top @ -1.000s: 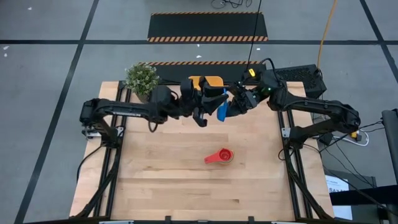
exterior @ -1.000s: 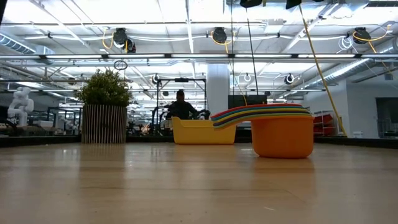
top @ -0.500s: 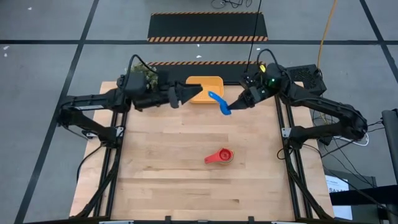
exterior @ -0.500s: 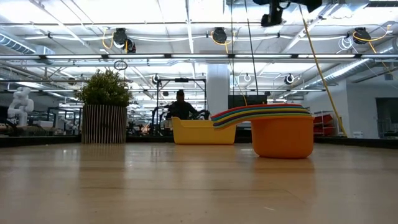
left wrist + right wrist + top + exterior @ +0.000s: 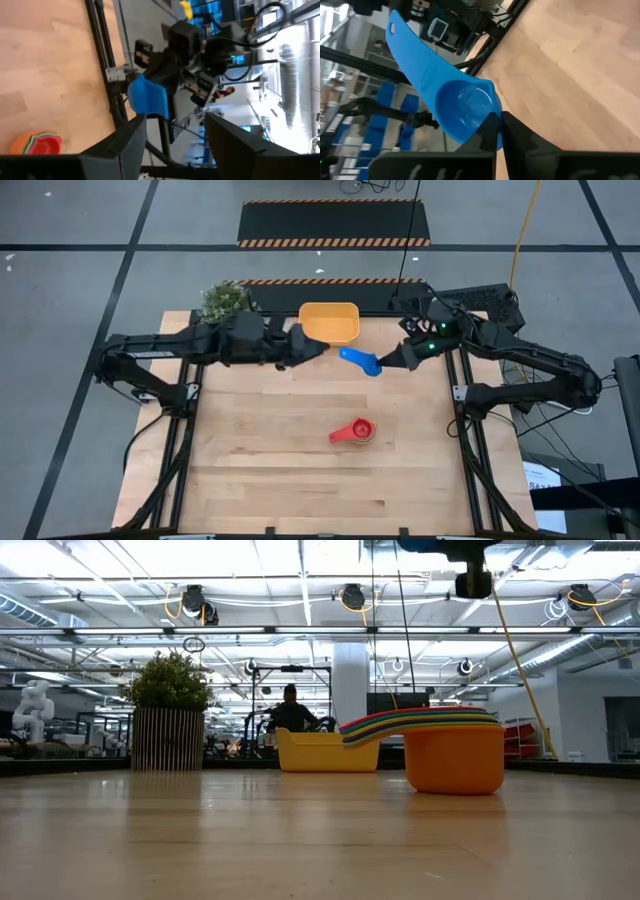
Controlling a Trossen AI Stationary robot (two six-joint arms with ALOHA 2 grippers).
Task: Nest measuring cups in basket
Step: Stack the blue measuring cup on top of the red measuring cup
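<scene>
1. The right fingers (image 5: 495, 131) are seen pinched on the rim of a light blue measuring cup (image 5: 361, 361), which is held in the air just in front of the basket (image 5: 329, 322), near the back edge of the desk (image 5: 300, 470).
2. The left fingers (image 5: 175, 137) are seen spread apart with nothing between them, pointed toward the blue cup from beside the basket; in the high view the left gripper (image 5: 312, 346) is placed at the basket's front left corner.
3. The remaining cups are found nested as one stack (image 5: 352, 432), red on top, standing on the desk well apart from the basket; in the low view the stack (image 5: 440, 750) is shown with an orange cup outermost.
4. The basket is judged empty, so neither the stack nor the blue cup has been placed in it yet.
5. A slip is judged possible: only the cup's thin rim is gripped, so the cup could pivot or drop if it is swung quickly.
6. A collision is judged possible, since both grippers are crowded close together by the basket.
7. The light basket could be pushed toward the plant (image 5: 226, 300) if its wall is struck on lowering.
</scene>
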